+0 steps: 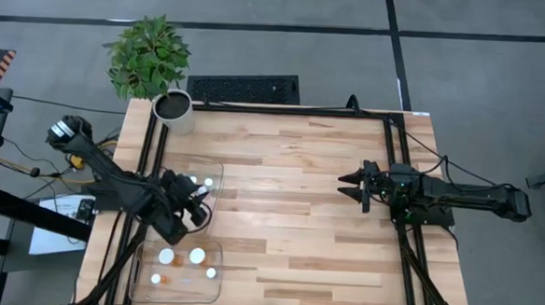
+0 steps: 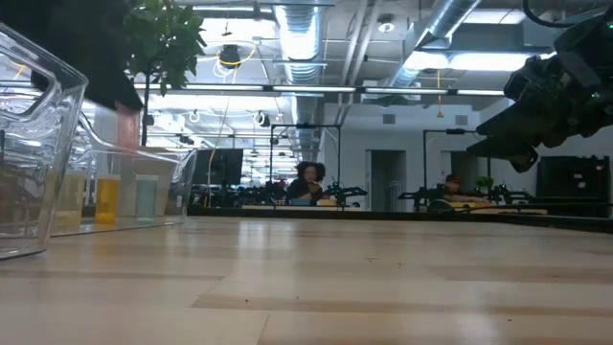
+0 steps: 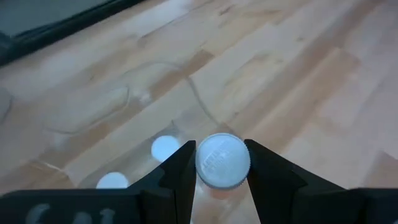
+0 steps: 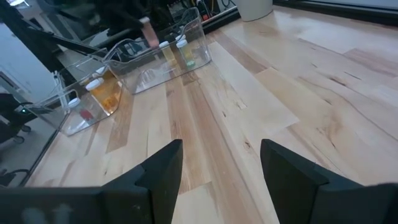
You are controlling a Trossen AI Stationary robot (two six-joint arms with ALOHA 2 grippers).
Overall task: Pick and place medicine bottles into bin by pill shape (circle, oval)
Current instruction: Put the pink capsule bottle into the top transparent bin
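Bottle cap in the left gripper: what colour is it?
White. The cap sits between the left gripper's fingers, clearest in the left wrist view.

Two bins are standing at the bench's left edge: one at the near-left corner is holding four bottles, the other is sitting just behind it. A potted plant is standing at the far-left corner.

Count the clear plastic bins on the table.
2. One bin holds bottles by the table's left edge; the other bin sits beside it, under the left gripper gripping a medicine bottle.
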